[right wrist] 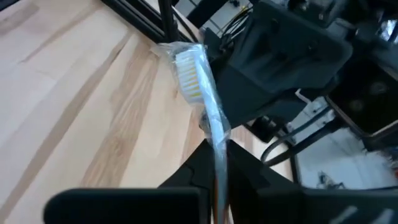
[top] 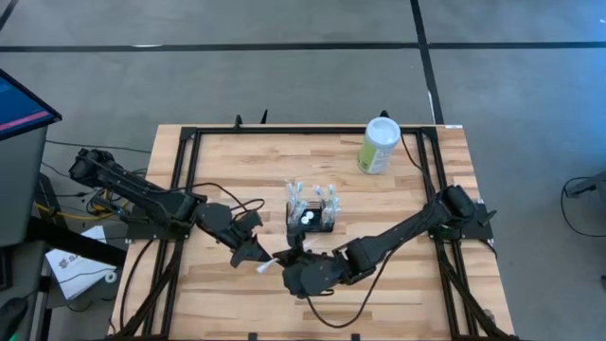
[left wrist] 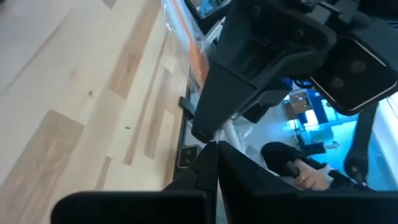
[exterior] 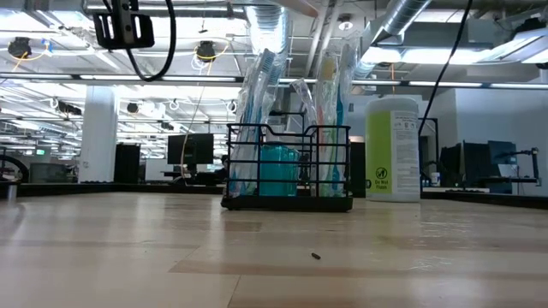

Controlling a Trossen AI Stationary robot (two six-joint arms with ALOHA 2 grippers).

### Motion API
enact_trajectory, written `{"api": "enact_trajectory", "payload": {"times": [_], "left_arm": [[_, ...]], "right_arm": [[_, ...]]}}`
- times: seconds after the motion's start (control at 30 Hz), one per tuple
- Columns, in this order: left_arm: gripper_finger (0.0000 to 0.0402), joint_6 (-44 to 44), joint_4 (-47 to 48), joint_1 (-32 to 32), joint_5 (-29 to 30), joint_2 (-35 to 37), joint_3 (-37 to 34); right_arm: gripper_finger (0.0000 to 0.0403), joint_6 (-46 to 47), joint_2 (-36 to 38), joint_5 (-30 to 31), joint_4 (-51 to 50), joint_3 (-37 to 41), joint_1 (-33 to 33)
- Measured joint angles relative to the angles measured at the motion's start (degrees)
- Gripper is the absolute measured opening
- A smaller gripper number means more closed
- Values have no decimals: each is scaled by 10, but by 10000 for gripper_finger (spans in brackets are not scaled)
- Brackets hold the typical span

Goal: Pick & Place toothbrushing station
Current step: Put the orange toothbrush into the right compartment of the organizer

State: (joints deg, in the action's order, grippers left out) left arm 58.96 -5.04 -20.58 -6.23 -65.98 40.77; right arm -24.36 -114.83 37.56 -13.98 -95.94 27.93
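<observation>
we see the wire-mesh caddy (top: 311, 216) already crowded with brushes; one wrapped toothbrush (right wrist: 200, 93) remains outside—clenched in the right gripper (right wrist: 217, 168), with the left gripper (top: 258, 254) closed beside it.

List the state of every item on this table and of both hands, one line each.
Black rectangular wire-mesh caddy: upright mid-table, holding wrapped toothbrushes and a teal cup.
Pale-green cylindrical canister with white lid: upright, lid on, apart from the caddy.
Clear-wrapped toothbrush with white bristles: held off the table.
Right hand: shut on the wrapped toothbrush.
Left hand: shut, beside the right hand.
</observation>
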Motion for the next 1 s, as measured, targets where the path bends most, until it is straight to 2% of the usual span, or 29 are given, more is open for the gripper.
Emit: {"api": "enact_trajectory", "payload": {"times": [0.23, 0.5, 0.67, 0.8, 0.9, 1.0], "left_arm": [[8, -24, -3, 0, 18, 0, 0], [14, -125, -6, -4, 34, 17, -1], [8, -199, -10, -38, 128, 27, -2], [5, -238, -16, -86, 215, 27, -15], [6, -247, -19, -123, 285, 26, -29], [5, -292, -51, -160, 348, 26, -46]], "right_arm": [[12, 49, 0, -3, -28, 0, 3], [11, 107, 10, -26, -35, 0, 14], [11, 151, 40, 2, -34, 18, 20], [11, 174, 79, 32, -1, 67, 31], [11, 174, 119, 34, 79, 134, 39], [11, 151, 163, 29, 223, 223, 40]]}}
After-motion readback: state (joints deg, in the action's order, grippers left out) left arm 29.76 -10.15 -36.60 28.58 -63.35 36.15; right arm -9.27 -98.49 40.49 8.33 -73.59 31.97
